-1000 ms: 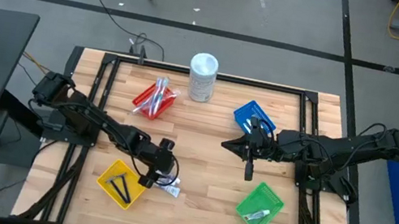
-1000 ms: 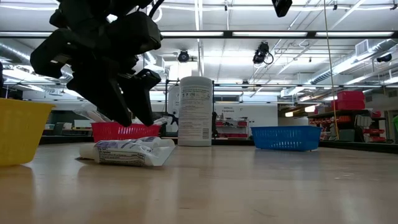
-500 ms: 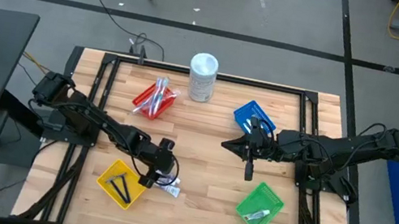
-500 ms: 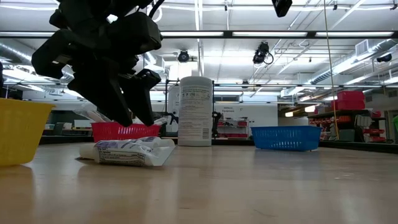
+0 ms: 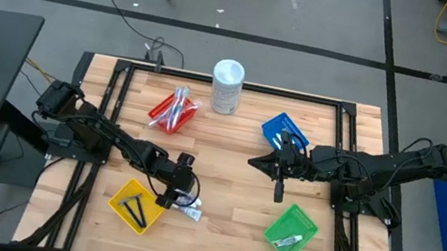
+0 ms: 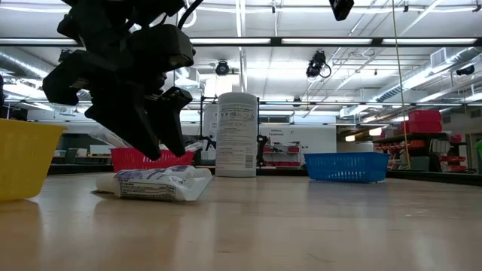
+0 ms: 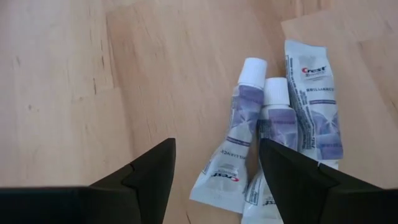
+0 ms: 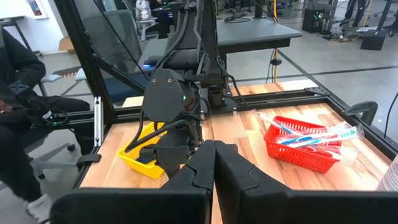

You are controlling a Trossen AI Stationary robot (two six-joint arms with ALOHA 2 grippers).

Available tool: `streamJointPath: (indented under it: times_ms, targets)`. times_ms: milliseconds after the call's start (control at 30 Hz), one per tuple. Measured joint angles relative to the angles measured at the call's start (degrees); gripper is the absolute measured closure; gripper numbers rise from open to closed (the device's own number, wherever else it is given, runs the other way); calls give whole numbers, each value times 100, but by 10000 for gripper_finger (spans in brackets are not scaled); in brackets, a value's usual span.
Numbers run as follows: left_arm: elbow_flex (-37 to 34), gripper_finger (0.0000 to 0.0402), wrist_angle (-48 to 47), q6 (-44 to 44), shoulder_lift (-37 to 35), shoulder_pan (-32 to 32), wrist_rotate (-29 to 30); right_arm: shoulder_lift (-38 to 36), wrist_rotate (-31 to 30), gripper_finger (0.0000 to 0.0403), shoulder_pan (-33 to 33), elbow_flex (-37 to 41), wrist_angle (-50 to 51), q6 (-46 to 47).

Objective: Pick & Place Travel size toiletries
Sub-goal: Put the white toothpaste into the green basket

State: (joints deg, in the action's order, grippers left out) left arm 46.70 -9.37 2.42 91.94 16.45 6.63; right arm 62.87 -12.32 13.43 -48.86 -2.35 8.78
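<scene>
Three small white toothpaste tubes (image 7: 273,137) with purple print lie side by side on the wood table, also seen in the high view (image 5: 191,212) and the low view (image 6: 158,183). My left gripper (image 7: 214,171) hangs open just above them, slanting down, its fingertips (image 6: 162,144) a little clear of the tubes and touching nothing. My right gripper (image 5: 254,161) is shut and empty, raised over the table's middle, pointing toward the left; its fingers (image 8: 214,165) meet.
A yellow basket (image 5: 136,205) with black pieces stands beside the tubes. A red basket (image 5: 173,112) holds toothbrushes, a blue basket (image 5: 282,131) sits far right, and a green basket (image 5: 291,231) holds a small white toothpaste tube. A tall white container (image 5: 227,86) stands at the far edge. A person (image 8: 18,93) sits beyond the table.
</scene>
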Motion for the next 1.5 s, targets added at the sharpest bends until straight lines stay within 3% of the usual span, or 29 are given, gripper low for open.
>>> streamJointPath:
  times_ms: [700,1500]
  targets:
    - [7,165,609,-184,671,-35,-45,1,-7,393,0,7,-3,-2]
    - [7,286,587,-107,675,-36,-350,0,-7,392,-2,7,-2,-2]
